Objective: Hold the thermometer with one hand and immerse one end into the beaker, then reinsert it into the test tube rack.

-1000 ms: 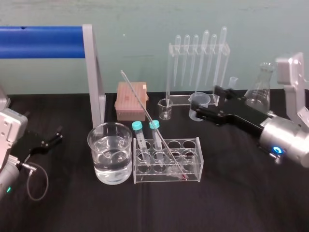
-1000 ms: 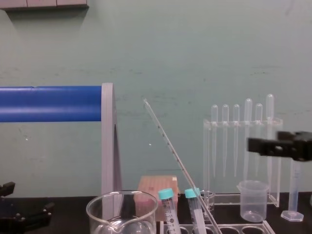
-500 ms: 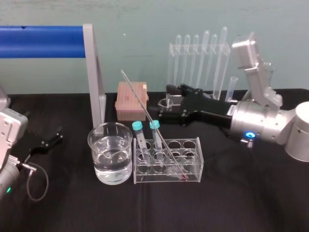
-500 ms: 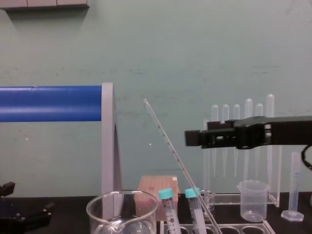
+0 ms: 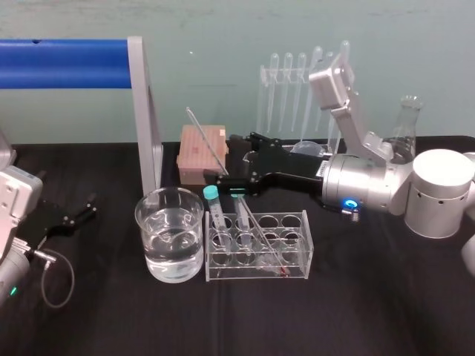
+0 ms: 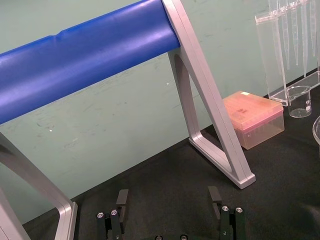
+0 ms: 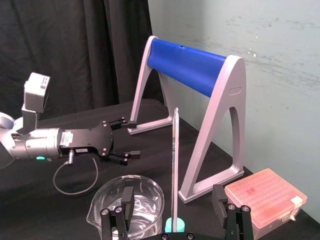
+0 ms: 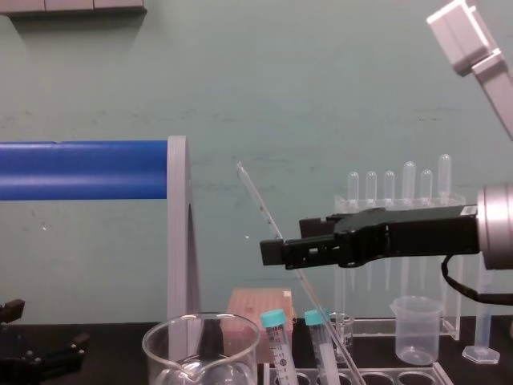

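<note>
The thermometer [image 5: 204, 139] leans in the test tube rack [image 5: 300, 256]. Its lower end sits in a right-hand hole and its top tilts far and left, behind the water-filled beaker [image 5: 138, 222]. The right gripper [image 5: 230, 159] reaches in from the right, level above the rack. Its jaws are apart, and the rod stands midway between the fingers [image 7: 125, 200], touching neither. To grip well, I judge it should close gently and squarely on the mid-shaft. It should then lift along the rod's lean, so the glass does not lever against the hole or the teal-capped tubes [image 5: 211, 200]. The left gripper [image 5: 90, 206] rests at the near left, jaws apart.
</note>
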